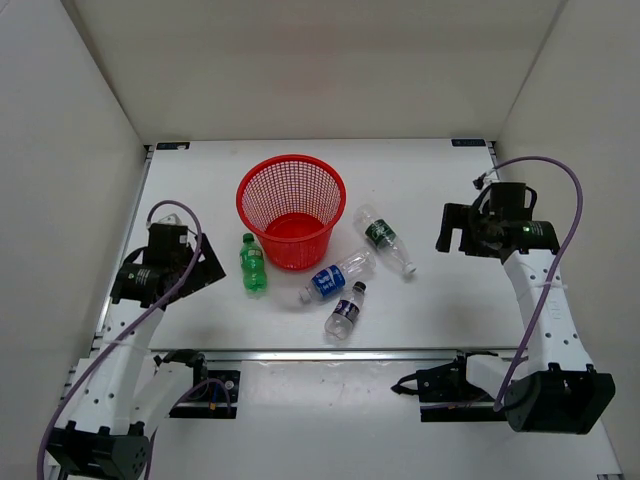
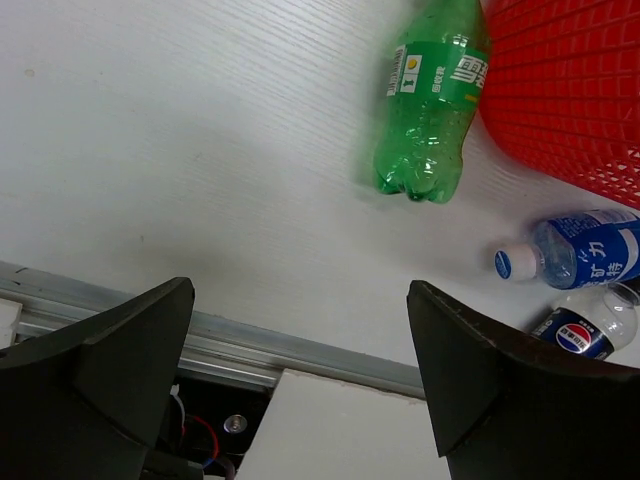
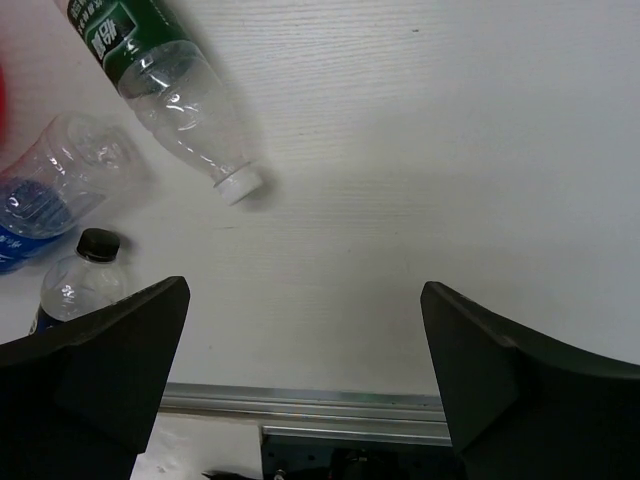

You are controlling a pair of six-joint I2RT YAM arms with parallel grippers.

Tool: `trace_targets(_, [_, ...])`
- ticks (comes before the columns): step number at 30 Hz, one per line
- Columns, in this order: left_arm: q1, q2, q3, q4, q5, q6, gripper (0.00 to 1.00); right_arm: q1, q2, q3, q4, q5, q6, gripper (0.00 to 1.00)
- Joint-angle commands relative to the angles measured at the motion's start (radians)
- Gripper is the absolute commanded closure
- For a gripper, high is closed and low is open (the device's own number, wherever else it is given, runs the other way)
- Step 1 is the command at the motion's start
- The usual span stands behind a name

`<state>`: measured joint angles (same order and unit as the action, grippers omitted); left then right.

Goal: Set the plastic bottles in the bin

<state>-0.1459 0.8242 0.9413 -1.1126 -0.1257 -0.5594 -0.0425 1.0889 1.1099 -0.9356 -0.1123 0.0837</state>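
White table [image 1: 450, 310], bottles [image 1: 330, 281] beside bin [image 1: 291, 158], between left gripper [image 2: 300, 310] and right gripper [image 3: 305, 300], both splayed, empty

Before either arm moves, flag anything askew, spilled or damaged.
The green bottle, left of the upright red mesh basket, and the blue-label bottle, green-label bottle and Pepsi bottle on its right all lie on their sides outside it. No spill or damage shows.

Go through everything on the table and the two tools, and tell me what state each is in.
bin: upright, nothing inside.
green bottle: lying down, capped, outside the bin.
blue-label bottle: lying down, capped.
green-label bottle: lying down, capped.
black-cap bottle: lying down, capped.
left tool: open, empty.
right tool: open, empty.
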Motion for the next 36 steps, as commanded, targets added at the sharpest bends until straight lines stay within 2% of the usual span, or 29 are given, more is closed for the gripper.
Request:
trace_targets(1, [0.006, 0.000, 0.021, 0.034, -0.011, -0.007, 0.01, 0.023, 0.012, 0.050, 0.026, 0.010, -0.004, 0.01])
trace_targets(10, [-0.030, 0.079, -0.045, 0.210, 0.080, -0.037, 0.01, 0.026, -0.087, -0.002, 0.124, 0.057, -0.036, 0.01])
trace_targets(15, [-0.081, 0.133, -0.087, 0.337, 0.058, -0.072, 0.01, 0.030, -0.142, -0.042, 0.170, 0.091, -0.048, 0.01])
trace_targets(22, [-0.138, 0.262, -0.128, 0.520, 0.031, -0.091, 0.01, 0.016, -0.133, -0.050, 0.161, 0.109, -0.042, 0.01])
trace_targets(25, [-0.124, 0.302, -0.147, 0.569, 0.044, -0.091, 0.01, -0.009, -0.139, -0.053, 0.156, 0.105, -0.036, 0.01])
trace_targets(36, [-0.159, 0.378, -0.340, 0.807, 0.052, -0.094, 0.01, -0.045, -0.146, -0.050, 0.176, 0.088, -0.021, 0.01])
